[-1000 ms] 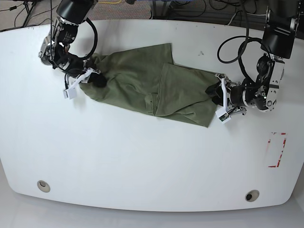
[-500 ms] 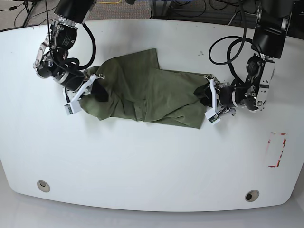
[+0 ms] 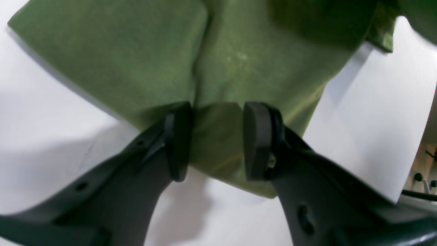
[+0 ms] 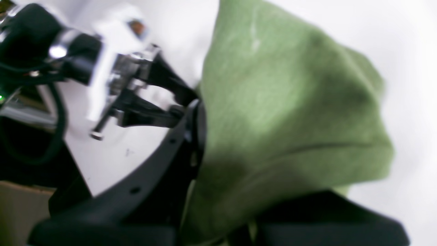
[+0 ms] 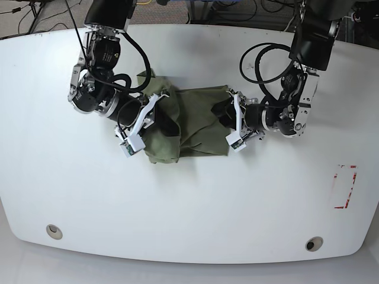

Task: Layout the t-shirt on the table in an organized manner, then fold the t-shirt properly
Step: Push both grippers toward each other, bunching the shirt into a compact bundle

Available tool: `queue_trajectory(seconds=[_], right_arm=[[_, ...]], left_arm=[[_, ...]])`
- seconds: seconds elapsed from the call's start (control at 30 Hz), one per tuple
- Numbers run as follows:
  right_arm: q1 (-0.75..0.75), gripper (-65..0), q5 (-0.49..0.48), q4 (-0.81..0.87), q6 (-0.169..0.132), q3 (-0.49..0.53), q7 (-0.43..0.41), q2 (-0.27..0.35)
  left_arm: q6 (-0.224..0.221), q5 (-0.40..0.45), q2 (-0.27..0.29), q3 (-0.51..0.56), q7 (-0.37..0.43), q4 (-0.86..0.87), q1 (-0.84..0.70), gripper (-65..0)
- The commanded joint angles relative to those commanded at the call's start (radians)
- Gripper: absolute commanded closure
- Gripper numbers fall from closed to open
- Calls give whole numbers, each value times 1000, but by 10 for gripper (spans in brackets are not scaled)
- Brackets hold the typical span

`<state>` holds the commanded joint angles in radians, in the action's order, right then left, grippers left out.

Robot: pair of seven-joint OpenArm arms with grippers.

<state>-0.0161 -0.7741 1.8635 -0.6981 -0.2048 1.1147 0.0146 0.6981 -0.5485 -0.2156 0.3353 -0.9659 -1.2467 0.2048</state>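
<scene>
The plain olive-green cotton t-shirt (image 5: 185,124) lies bunched and creased near the middle of the large white glossy table (image 5: 195,207), neither spread flat nor folded, so in my judgement both layout and folding remain to be done. The left gripper (image 3: 215,140) has its jaws narrowly parted around a fold of fabric; the right gripper (image 5: 142,121) grips the opposite end, its exact closure unclear. The tabletop shows a red tape rectangle (image 5: 345,186) and two round metal grommets (image 5: 54,231), with cables (image 5: 237,12) beyond the far edge.

The soft, matt olive-green cotton t-shirt (image 5: 186,121) wrinkles against the glossy, smooth white tabletop (image 5: 189,201); matt black plastic fingers (image 3: 179,140) grip it; round metal grommets (image 5: 54,231) gleam.
</scene>
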Motion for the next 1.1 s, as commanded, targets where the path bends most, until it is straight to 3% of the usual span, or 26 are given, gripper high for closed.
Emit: queue_trajectory(seconds=[0.17, 0.33, 0.7, 0.8, 1.1], right_arm=[[0, -6, 31, -23, 0, 81, -44, 25], [0, -94, 104, -35, 0, 150, -77, 44], [-29, -477, 345, -41, 0, 241, -87, 12], [-38, -522, 388, -41, 0, 285, -87, -9], [-78, -525, 457, -35, 0, 341, -89, -75]], left_arm=[[0, 0, 0, 2, 2, 0, 0, -239], [0, 0, 0, 2, 2, 0, 0, -239], [0, 0, 0, 2, 3, 0, -2, -239], [0, 0, 0, 2, 5, 0, -2, -239], [0, -8, 2, -5, 5, -8, -2, -239]])
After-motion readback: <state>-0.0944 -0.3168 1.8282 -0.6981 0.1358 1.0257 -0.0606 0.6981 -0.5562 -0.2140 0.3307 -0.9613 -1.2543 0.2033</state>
